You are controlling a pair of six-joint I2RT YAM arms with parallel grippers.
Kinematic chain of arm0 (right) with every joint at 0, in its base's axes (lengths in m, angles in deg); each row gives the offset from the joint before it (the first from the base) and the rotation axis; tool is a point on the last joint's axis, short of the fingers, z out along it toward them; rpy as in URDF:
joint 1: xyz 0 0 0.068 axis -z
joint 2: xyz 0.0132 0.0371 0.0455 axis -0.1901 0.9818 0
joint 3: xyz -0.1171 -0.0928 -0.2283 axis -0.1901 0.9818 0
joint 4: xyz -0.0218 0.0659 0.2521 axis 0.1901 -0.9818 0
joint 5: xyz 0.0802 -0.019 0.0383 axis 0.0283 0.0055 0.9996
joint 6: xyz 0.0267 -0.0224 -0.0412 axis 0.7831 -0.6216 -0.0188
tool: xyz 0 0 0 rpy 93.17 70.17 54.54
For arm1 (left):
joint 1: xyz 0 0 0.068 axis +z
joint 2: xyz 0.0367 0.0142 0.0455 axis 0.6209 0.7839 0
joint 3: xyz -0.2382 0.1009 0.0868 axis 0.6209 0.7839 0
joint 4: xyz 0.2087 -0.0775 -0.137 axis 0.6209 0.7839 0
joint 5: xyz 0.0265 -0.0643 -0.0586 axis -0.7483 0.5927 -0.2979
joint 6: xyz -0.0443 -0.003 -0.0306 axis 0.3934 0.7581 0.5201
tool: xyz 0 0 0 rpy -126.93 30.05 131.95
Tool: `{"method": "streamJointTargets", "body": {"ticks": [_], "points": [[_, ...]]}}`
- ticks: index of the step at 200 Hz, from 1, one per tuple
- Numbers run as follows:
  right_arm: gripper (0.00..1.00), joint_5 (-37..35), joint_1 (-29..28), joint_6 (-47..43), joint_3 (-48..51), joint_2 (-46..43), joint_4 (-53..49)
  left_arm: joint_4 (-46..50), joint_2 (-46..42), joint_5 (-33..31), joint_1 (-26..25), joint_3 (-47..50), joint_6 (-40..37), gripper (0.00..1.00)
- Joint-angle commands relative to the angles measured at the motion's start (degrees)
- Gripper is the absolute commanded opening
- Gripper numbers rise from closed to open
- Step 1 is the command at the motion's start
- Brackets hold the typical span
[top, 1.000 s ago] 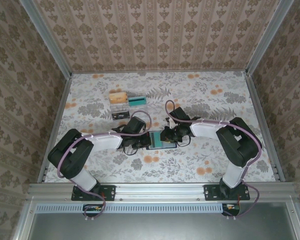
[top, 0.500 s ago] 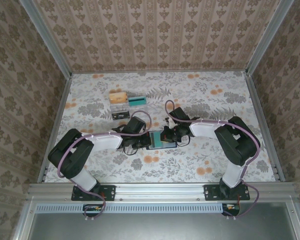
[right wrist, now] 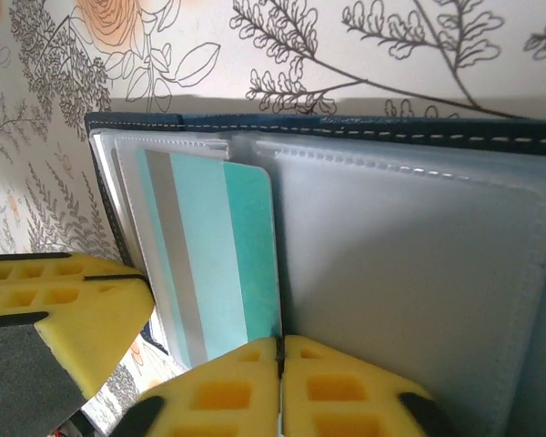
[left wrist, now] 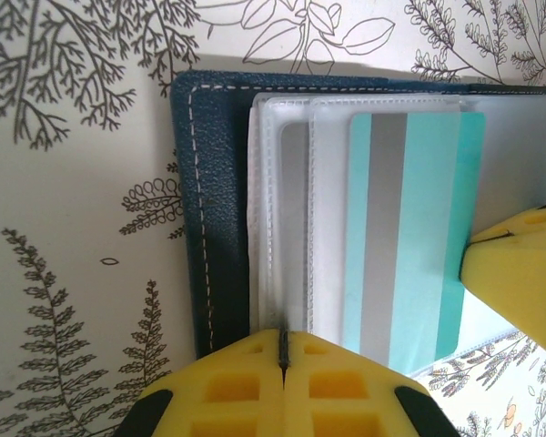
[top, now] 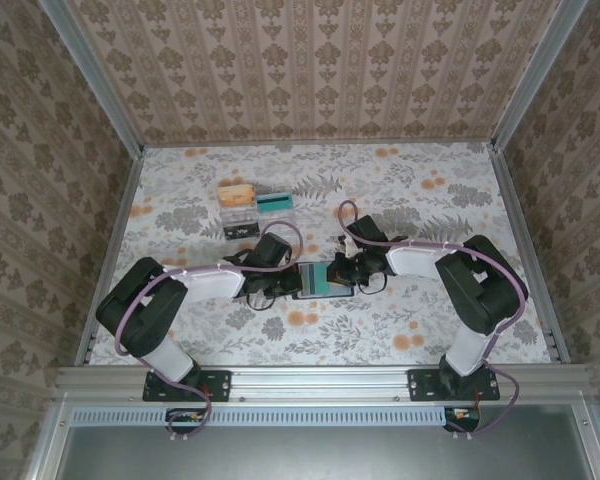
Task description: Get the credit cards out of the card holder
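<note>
— Working out the pull first: where does the teal card (left wrist: 409,228) lie against the two grippers?

— It sits in a clear pocket of the open card holder (left wrist: 214,200), which lies flat on the table (top: 410,190) between the arms. Its long axis, the way the silver stripe runs, lies crosswise to the line between the grippers.

— And what is that one doing?

— Its pads are pressed together on the near edge of the clear sleeves, just beside the card's long side. I judge it is pinning the holder down.

— The right gripper (right wrist: 280,350)?

— Its pads are nearly closed too, at the card's corner on its long free edge. It isn't clamped on the card yet.

— So the right arm is the one to draw?

— I'd say so. It should pull sideways, across the stripe and away from the stitched end of the cover, with the card flat so the pocket lip doesn't drag the holder along.
</note>
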Motion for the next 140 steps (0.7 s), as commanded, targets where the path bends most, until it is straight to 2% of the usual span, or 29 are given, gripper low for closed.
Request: {"method": "streamJointTargets", "body": {"ticks": [1, 37, 82, 140], "points": [[0.31, 2.5, 0.1, 1.1, 0.4, 0.5, 3.4, 2.4, 0.7, 0.3, 0.6, 1.2, 0.0, 0.0], [0.25, 4.5, 0.1, 2.4, 0.3, 3.3, 6.8, 1.8, 1.1, 1.2, 0.5, 1.1, -0.1, 0.0], [0.01, 2.2, 0.7, 1.2, 1.4, 1.7, 4.3, 2.4, 0.5, 1.0, 0.4, 1.3, -0.2, 0.0], [0.0, 2.6, 5.5, -2.2, 4.0, -2.6, 0.8, 2.8, -0.3, 0.6, 0.7, 1.9, -0.6, 0.0]]}}
